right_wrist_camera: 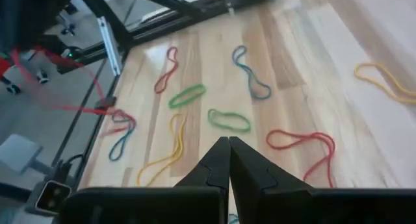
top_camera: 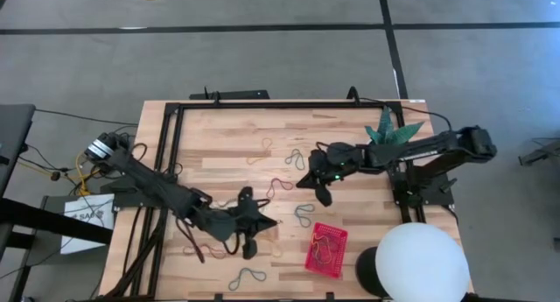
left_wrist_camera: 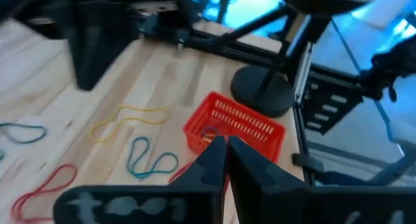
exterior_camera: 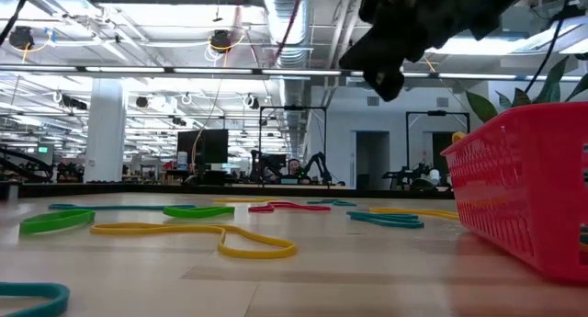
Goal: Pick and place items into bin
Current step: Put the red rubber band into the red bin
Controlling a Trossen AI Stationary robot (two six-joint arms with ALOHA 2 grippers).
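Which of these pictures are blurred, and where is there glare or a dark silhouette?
Left wrist view: soft, motion-blurred, red bin still readable. Low view: the arm overhead is a dark silhouette against bright ceiling lights; near yellow band sharp. Right wrist view: mild glare on the table.

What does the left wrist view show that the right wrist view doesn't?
Only the left wrist view: the red bin with bands inside, and the black lamp base beyond it. Only the right wrist view: two green bands and a red looped band. Both: the wooden table, scattered bands, and that arm's own tool shut, left tool, right tool.
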